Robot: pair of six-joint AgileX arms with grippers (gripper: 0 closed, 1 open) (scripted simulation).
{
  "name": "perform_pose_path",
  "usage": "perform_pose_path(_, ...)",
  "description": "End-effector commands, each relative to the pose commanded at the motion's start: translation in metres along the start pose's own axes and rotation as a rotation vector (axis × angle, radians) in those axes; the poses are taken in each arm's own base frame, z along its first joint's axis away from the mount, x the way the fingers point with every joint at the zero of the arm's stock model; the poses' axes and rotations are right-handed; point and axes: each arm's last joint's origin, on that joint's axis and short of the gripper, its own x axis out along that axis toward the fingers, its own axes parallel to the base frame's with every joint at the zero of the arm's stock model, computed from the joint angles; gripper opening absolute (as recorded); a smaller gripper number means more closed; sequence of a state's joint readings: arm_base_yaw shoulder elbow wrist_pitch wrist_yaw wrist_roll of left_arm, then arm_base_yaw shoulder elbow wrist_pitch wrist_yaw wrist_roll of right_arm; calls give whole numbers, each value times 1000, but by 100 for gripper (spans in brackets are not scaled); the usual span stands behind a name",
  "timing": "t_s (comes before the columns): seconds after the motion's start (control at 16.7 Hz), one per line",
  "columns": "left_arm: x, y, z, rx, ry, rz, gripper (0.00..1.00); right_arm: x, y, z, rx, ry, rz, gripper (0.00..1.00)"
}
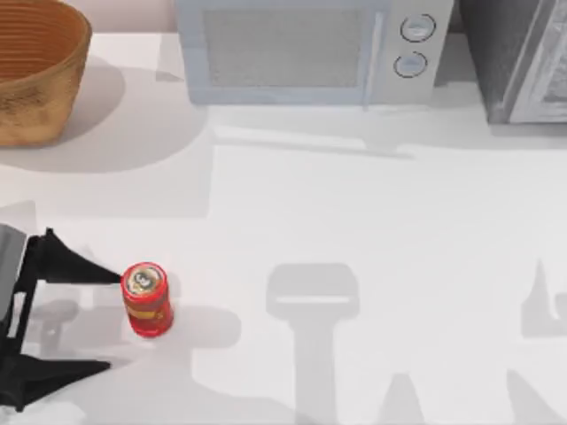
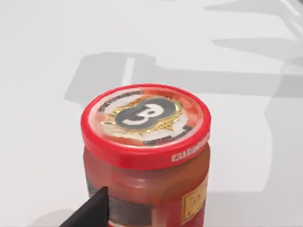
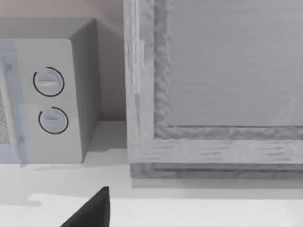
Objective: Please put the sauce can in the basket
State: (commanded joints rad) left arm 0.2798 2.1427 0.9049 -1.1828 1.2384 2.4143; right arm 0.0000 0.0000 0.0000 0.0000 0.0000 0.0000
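**Mia:** Where was the sauce can (image 1: 146,299)?

**Ben:** It stood upright on the white table (image 1: 372,221), near the front on the left side. It was red with a yellow band and a round top.

**Mia:** And the left gripper (image 1: 104,320)?

**Ben:** It was at the left edge of the table, just beside the can. Its two black fingers were spread wide apart. One fingertip (image 1: 108,276) was right at the can's top rim. I could not tell if it touched. The other fingertip (image 1: 99,365) was nearer the front edge, apart from the can. The can was not between them yet. It sat just past the tips.

**Mia:** What did the left wrist view show?

**Ben:** The can's red lid (image 2: 146,122) up close, with one black fingertip (image 2: 92,210) low beside the can.

**Mia:** Where was the basket (image 1: 35,71)?

**Ben:** In the far left corner, well apart from the can. Its rim ran off the picture's edge. The table between the can and the basket was bare, with only shadows on it.

**Mia:** Anything else back there?

**Ben:** A grey microwave (image 1: 310,53) stood along the back edge, to the right of the basket. A grey cabinet (image 1: 523,62) stood in the far right corner. The middle and right of the table were open.

**Mia:** And the right gripper?

**Ben:** The right wrist view faced the microwave's two knobs (image 3: 49,100) and the cabinet. One black fingertip (image 3: 92,210) peeked in. I could not tell if those fingers were open or shut.
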Motion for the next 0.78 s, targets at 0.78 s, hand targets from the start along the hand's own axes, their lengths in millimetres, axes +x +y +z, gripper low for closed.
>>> perform_pose_path(0.78,-4,12,-15,78,-100,77,100,0,0,0,0,0,0,100)
